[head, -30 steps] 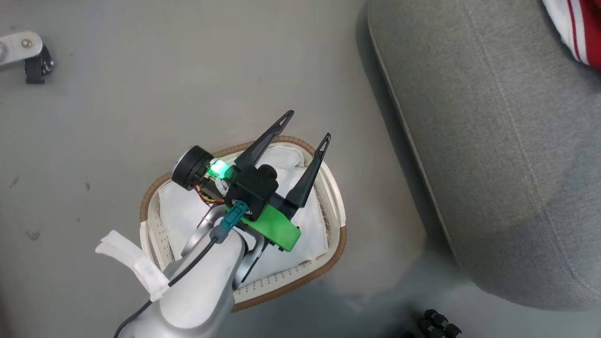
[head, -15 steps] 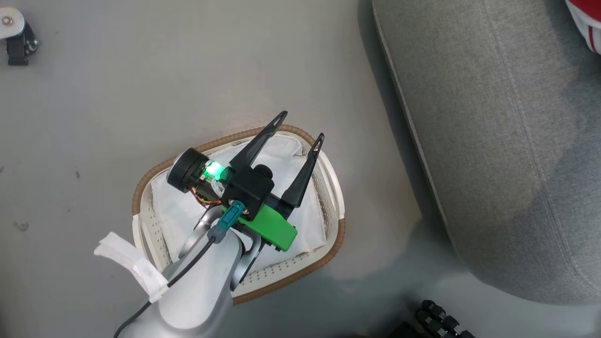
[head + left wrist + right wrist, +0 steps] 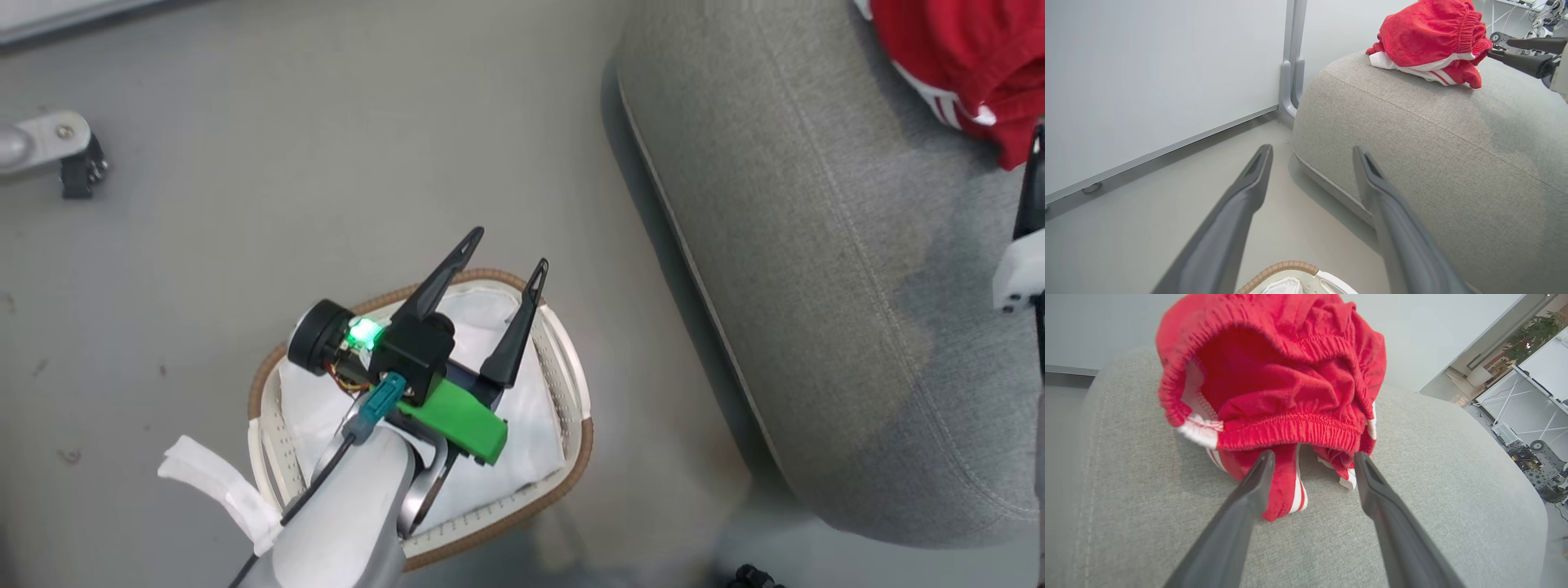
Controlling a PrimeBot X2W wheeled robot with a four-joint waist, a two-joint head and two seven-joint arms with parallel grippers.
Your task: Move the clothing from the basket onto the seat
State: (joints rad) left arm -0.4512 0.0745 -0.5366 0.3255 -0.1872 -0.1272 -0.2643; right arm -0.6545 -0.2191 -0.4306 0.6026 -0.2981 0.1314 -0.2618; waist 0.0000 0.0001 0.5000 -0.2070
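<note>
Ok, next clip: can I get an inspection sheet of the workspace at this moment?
Surface: grey floor, faint scuff marks.
Job's things: clothing bunched on the seat; basket on the floor, white liner inside, partly behind the left forearm.
Clutter: small black part on the floor.
Grippers: left gripper above the basket, jaws apart, empty; right gripper at the clothing, jaws apart, not clamped.
Cables: black cable along the left forearm.
Surroundings: white wall panel, grey post, castor foot.

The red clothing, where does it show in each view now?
Head view: clothing in the top right corner, on the seat.
Left wrist view: upper right, atop the seat.
Right wrist view: upper centre, just past the fingertips of the right gripper.
Shared landmark: the grey seat beneath it.
</note>
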